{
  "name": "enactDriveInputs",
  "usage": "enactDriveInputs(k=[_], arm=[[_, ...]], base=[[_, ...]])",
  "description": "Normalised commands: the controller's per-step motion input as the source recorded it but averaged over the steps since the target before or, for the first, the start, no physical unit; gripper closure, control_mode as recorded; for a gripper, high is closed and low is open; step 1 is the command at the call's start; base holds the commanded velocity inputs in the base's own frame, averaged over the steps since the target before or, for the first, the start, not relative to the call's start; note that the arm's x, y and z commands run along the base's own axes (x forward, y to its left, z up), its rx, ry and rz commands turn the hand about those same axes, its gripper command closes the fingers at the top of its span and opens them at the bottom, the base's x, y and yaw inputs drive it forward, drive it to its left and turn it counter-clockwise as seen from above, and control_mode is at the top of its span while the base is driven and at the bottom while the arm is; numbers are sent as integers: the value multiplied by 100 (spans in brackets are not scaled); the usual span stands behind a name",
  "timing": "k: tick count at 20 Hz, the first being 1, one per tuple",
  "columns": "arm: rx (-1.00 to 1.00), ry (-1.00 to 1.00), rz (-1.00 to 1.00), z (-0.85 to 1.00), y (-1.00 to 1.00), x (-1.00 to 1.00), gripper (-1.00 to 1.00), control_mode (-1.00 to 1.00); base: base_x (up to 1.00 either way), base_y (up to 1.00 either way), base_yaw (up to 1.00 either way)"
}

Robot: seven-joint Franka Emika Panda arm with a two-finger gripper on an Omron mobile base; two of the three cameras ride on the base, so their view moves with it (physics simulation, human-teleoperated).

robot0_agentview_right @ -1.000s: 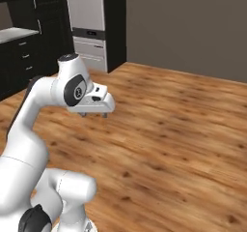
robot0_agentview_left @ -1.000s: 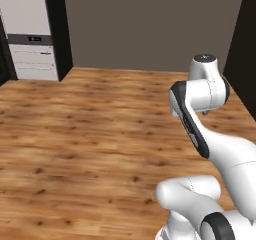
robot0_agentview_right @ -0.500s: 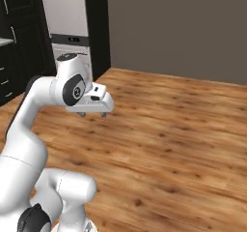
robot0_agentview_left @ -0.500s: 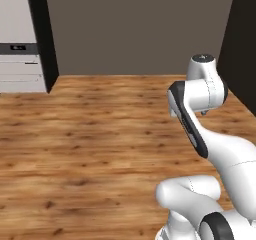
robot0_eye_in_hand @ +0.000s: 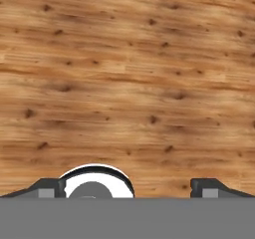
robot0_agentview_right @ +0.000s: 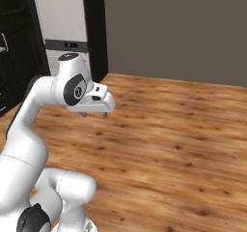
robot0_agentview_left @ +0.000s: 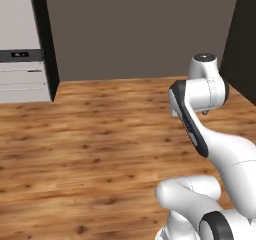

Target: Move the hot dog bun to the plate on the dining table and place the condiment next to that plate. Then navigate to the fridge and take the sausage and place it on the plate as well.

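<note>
From my remote station I find the gripper [robot0_agentview_right: 94,114] empty, its jaws standing wide apart and pointing down at the wooden floor [robot0_agentview_left: 100,149]. In the hand view the two fingertips [robot0_eye_in_hand: 47,187] sit far apart at the bottom of the frame with planks and a white, round part of the robot's base between them, nothing gripped. The arm [robot0_agentview_left: 200,114] is folded up close over the base, which I judge to be a carrying posture for driving, not a working reach.

The surroundings are a grey wall [robot0_agentview_left: 140,29] ahead, a black upright panel [robot0_agentview_right: 95,28] and a pale appliance front with a dark strip [robot0_agentview_right: 67,37] at the far edge of the floor. In the right base view black cabinetry with a white handle [robot0_agentview_right: 5,42] shows at the far left edge. I cannot say for certain that this is the fridge.

As to the task's things, the hot dog bun, the plate, the condiment and the sausage are not to be located from here, so I cannot verify how much is done. My judgement is that the base is in transit between stations, with the open tool kept ready for the next pick.
</note>
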Motion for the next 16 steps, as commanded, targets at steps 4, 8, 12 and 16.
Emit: enactDriveInputs(k=[4, 8, 12, 16], arm=[[0, 0, 0, 0, 0, 0, -100, 100], [0, 0, 0, 0, 0, 0, -100, 100], [0, 0, 0, 0, 0, 0, -100, 100], [0, 0, 0, 0, 0, 0, -100, 100]], base=[[69, 100, -18], [78, 100, -18], [84, 100, -17], [89, 100, -16]])
